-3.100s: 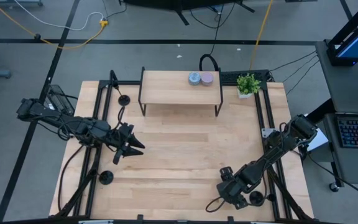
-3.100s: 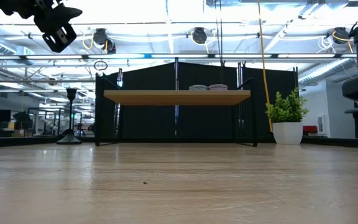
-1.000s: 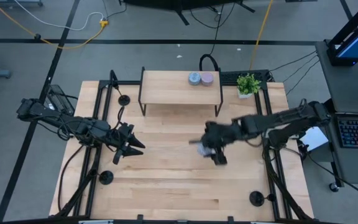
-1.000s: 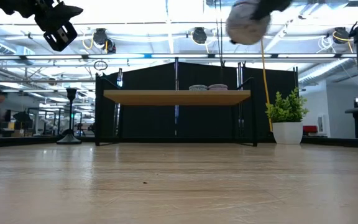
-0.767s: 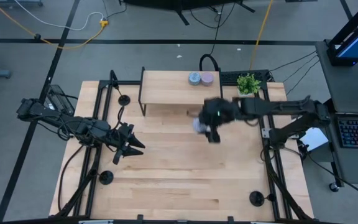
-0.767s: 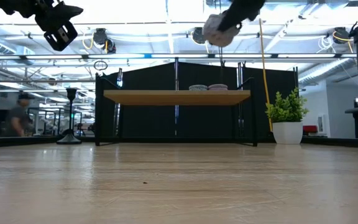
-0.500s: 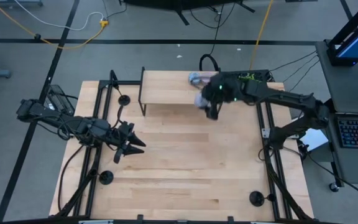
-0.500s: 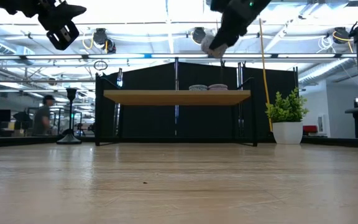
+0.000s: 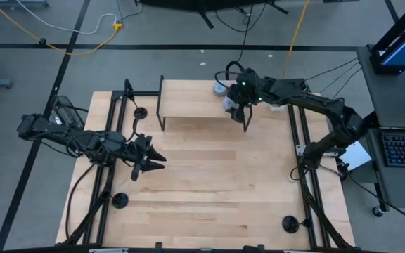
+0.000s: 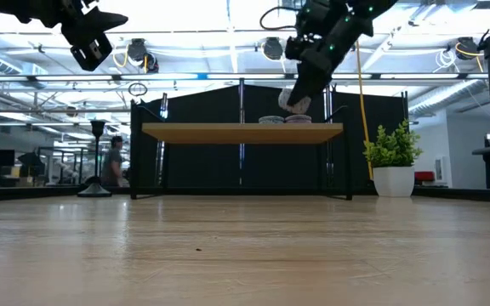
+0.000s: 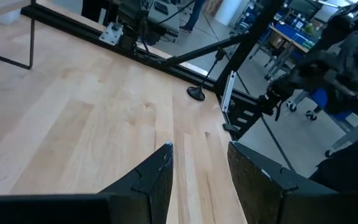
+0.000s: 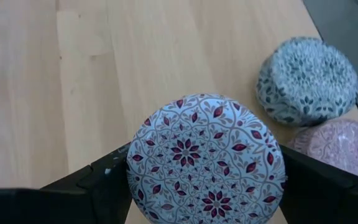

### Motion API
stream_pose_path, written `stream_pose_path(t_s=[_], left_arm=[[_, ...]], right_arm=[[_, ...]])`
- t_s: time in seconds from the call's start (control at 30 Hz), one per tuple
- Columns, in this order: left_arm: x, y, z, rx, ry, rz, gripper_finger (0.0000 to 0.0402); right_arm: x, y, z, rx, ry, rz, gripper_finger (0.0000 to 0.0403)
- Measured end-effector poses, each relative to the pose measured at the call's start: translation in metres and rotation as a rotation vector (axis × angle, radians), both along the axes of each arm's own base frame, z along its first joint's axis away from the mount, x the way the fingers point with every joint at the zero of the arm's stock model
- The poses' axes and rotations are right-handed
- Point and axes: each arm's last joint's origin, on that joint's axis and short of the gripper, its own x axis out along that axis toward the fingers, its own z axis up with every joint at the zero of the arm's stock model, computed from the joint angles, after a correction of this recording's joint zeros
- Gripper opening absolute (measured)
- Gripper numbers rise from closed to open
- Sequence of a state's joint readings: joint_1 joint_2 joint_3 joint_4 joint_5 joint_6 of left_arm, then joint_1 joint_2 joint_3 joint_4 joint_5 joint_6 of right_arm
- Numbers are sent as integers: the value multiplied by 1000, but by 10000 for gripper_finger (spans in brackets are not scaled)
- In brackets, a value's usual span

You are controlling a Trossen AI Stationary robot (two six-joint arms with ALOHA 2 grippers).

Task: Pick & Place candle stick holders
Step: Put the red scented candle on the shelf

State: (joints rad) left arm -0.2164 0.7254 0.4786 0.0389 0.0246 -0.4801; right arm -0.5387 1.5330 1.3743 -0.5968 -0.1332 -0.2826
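**Desk:** Entry one, right pincer?

**Operator:** I list the right pincer [image 9: 238,105] above the right end of the shelf [image 9: 188,102], closed on a white puck [image 12: 206,158] with a red flower pattern. A grey puck [image 12: 307,79] and a pink puck [image 12: 337,146] lie just beside it on the shelf.

**Desk:** Left pincer?

**Operator:** The left pincer [image 11: 199,152] hovers over the left of the tabletop [image 9: 209,176], fingers moderately apart, holding nothing.

**Desk:** Candle stick holders?

**Operator:** I count three candle stick holders [image 9: 140,112], the patterned pucks. One is in the right pincer, two at the shelf's right end. Two are on the shelf, and the right pincer holds the third just over them.

**Desk:** Progress?

**Operator:** I judge two of the holders placed, so only the held one is outstanding.
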Motion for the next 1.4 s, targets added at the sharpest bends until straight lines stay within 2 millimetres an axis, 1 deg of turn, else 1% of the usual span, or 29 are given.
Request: stream_pose_path(t_s=[0.43, 0.63, 0.73, 0.9, 1.07, 1.4], left_arm=[[1, 1, 3, -2, -34, 3, 159], [1, 1, 3, -2, -35, 3, 159], [1, 1, 3, 0, -35, 3, 159], [1, 1, 3, 0, -35, 3, 159], [1, 1, 3, 1, -35, 3, 159], [1, 1, 3, -1, -33, 2, 159]], right_arm=[[-2, -3, -2, 2, 16, -2, 313], [-4, -1, -15, 15, 42, 1, 313], [-4, -1, -17, 14, 47, 3, 313], [-1, -3, -14, -9, 9, 4, 313], [-1, -3, -14, -15, 9, 9, 313], [10, -11, -31, -39, 50, 9, 313]])
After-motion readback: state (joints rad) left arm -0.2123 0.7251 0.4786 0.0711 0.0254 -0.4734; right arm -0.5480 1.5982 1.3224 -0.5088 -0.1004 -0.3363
